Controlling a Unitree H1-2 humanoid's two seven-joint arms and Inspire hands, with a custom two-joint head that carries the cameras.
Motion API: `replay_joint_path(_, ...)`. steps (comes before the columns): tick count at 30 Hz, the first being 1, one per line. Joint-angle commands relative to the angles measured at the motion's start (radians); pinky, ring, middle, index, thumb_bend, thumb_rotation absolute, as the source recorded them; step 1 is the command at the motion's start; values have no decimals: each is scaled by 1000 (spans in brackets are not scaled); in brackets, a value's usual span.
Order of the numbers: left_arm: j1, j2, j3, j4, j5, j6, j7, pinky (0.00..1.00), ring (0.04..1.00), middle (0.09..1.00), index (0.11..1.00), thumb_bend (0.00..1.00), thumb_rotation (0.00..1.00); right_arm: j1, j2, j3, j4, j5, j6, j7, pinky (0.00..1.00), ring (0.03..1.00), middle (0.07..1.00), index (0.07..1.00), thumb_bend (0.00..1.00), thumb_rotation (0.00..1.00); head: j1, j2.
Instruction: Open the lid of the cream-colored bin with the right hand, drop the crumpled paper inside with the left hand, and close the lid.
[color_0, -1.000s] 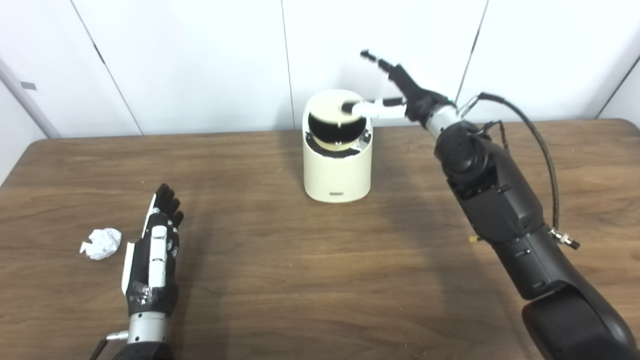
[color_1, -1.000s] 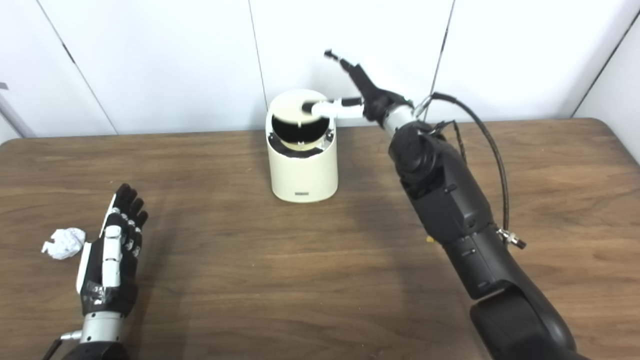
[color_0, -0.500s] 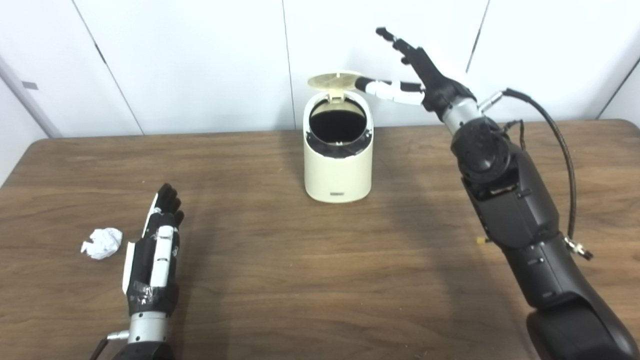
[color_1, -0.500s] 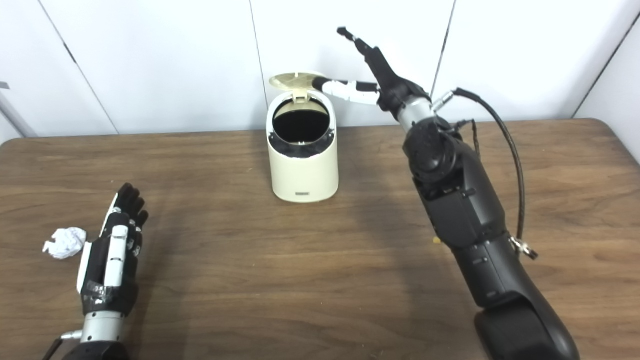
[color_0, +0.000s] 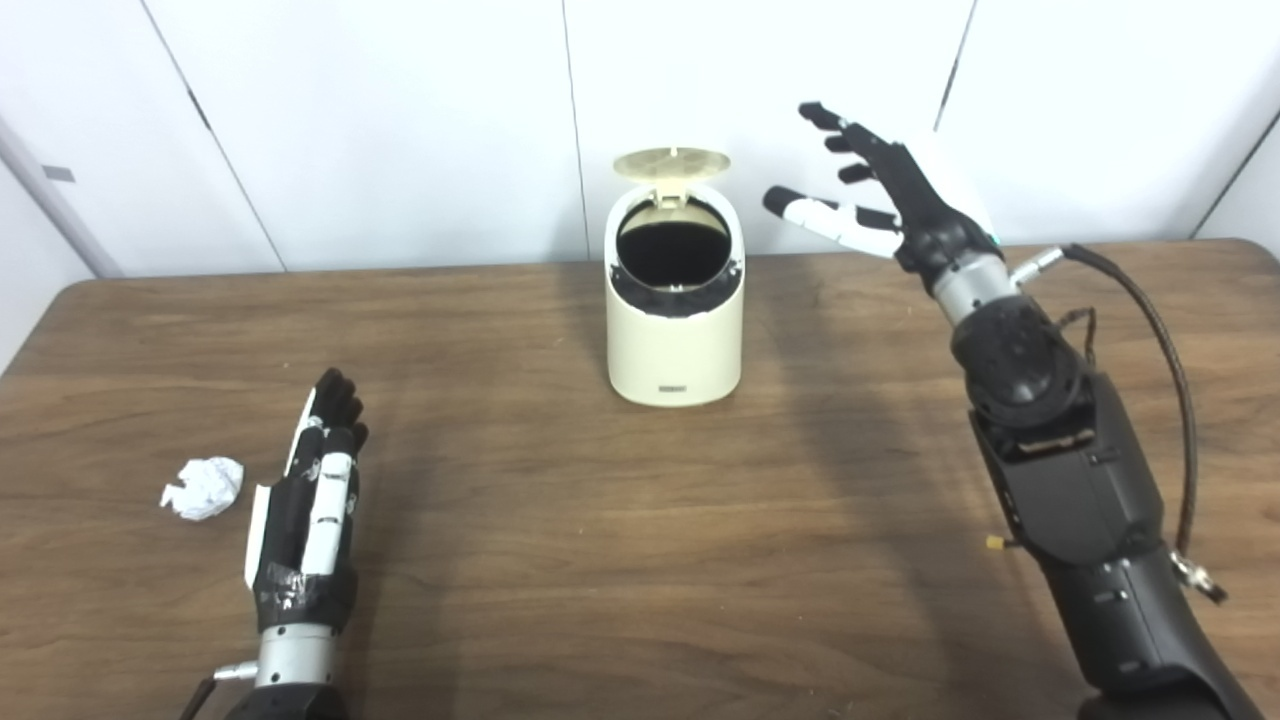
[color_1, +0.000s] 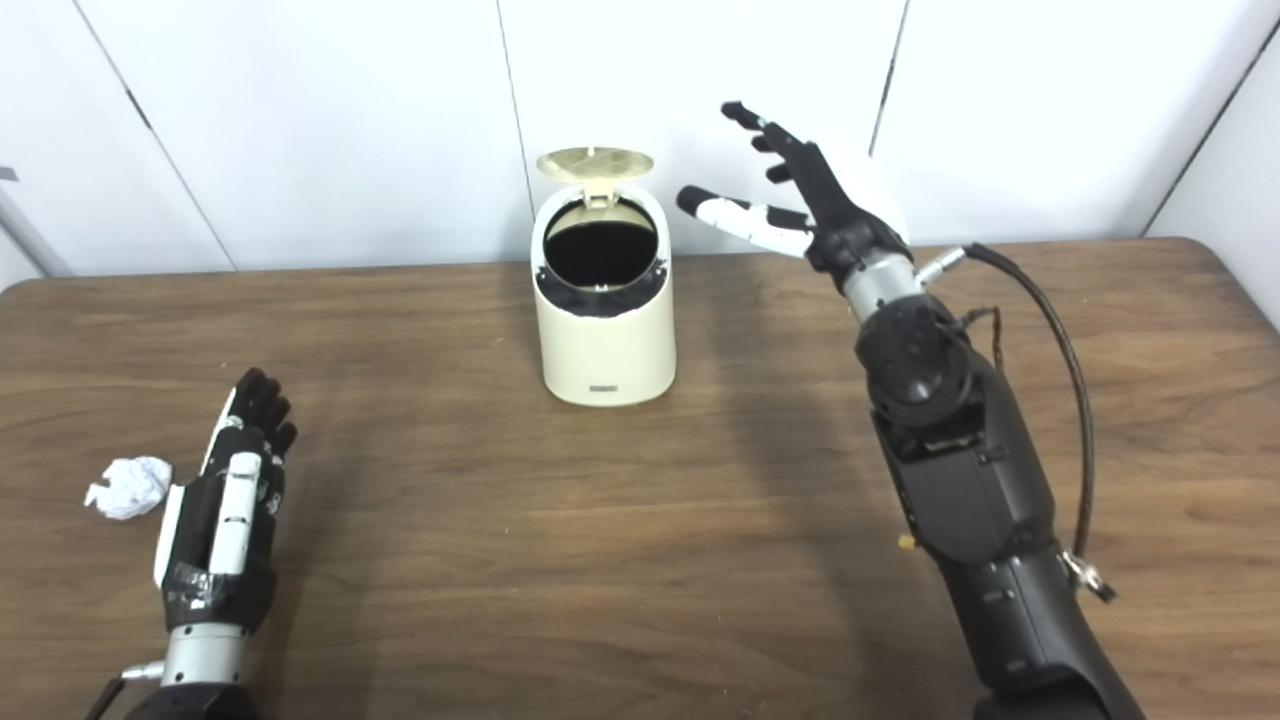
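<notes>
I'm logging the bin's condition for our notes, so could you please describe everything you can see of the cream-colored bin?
The cream-colored bin is a small, smooth cylinder that looks like plastic, standing upright on the wooden table near its far edge. Its top slopes toward the camera. The round lid is flipped up at the back on its hinge, exposing a dark interior ringed by a darker rim. A small label sits low on the front. Nothing touches it; the right hand hovers open beside it.
</notes>
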Motion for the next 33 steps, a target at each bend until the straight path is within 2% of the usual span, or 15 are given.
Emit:
replay_joint_path(1,34,-19,-11,75,7,-11,5,1000,982,971,971,370,700,-23,0,-33,-42,28,16,-15,805,868,898,878,557,781,0,1)
replay_joint_path(2,34,-19,-11,74,2,-10,3,1000,982,970,971,368,701,-13,-1,-40,-48,36,19,-14,803,866,896,878,556,791,-3,3)
replay_joint_path(6,31,-16,-10,75,-10,-12,-4,1000,987,977,973,370,697,27,-9,-72,-51,86,-11,-18,822,870,887,877,525,930,1,3)
replay_joint_path(9,30,-14,-10,73,-10,-8,-3,1000,992,978,973,384,685,60,-13,-95,-52,124,-31,-23,864,907,928,893,513,990,2,2)
replay_joint_path(15,34,-12,-13,62,-1,8,0,1000,996,981,975,362,676,130,-4,-146,-81,207,-5,-17,875,921,927,895,517,1000,24,3)
replay_joint_path(22,25,-10,-11,69,-20,3,-9,1000,992,981,973,358,679,227,1,-170,-80,263,-42,-28,915,928,930,900,516,1000,13,4)
replay_joint_path(28,24,-7,-8,67,-26,10,-11,1000,995,983,973,382,665,276,12,-197,-75,329,-61,-35,948,943,943,924,468,1000,8,11)
replay_joint_path(33,21,-7,-8,72,-26,9,-12,1000,993,981,973,374,676,292,12,-218,-46,396,-70,-29,993,971,961,950,502,1000,3,10)
